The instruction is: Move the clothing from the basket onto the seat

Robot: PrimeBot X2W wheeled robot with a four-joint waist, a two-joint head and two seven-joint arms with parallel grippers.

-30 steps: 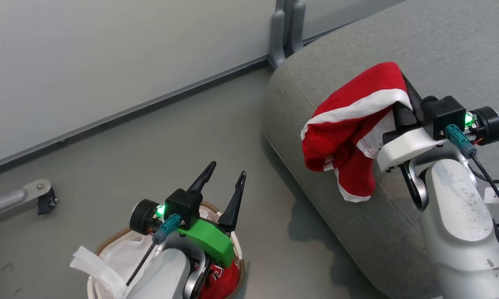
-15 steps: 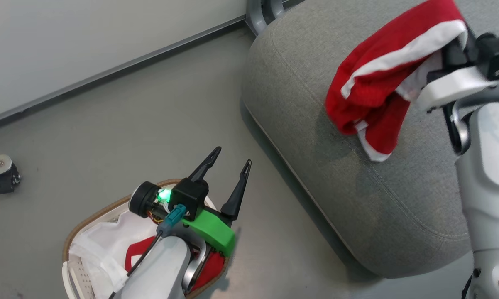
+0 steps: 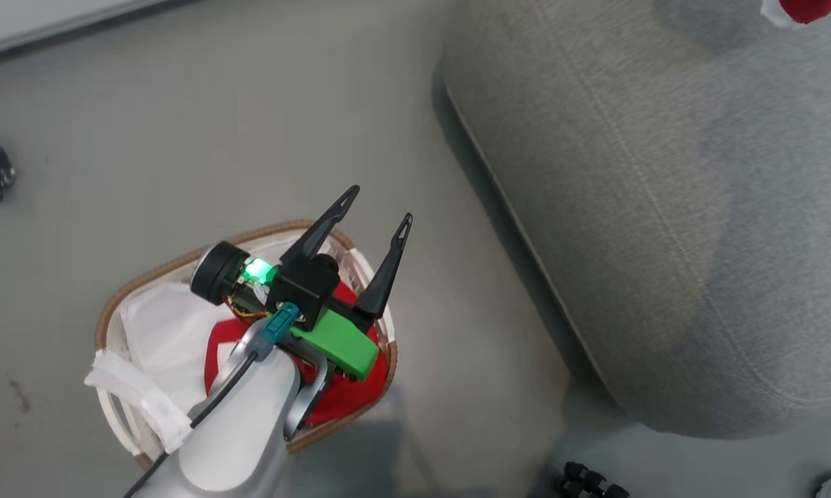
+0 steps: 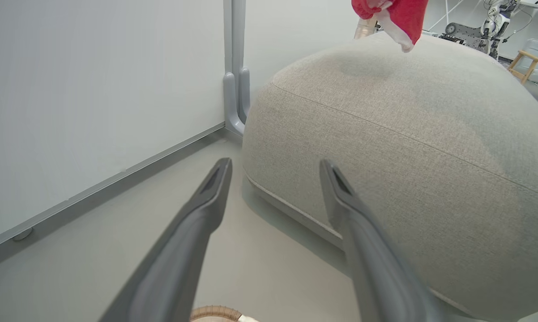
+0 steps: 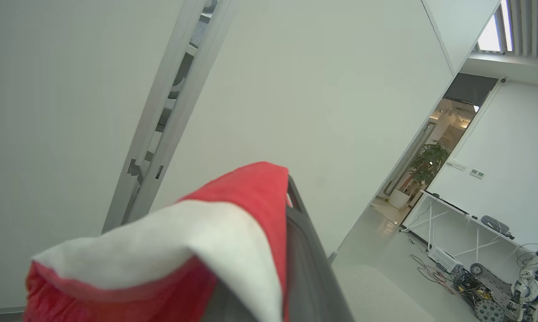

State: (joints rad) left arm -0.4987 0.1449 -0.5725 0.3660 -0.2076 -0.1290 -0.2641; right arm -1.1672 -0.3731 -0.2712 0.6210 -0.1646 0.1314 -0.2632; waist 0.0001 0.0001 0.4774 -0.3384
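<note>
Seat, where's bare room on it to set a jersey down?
The seat top is bare from its stitched seam inward; the hanging jersey dangles over the far end. Crowded: the basket, with the left end effector above its second jersey.

The left arm [image 3: 239, 429] hides much of the jersey [image 3: 350, 398], seemingly 1, in the basket [image 3: 180, 259].

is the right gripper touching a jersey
Touching. The right wrist view shows the red and white jersey draped over the right gripper, its cloth lying directly on the dark finger.
</note>
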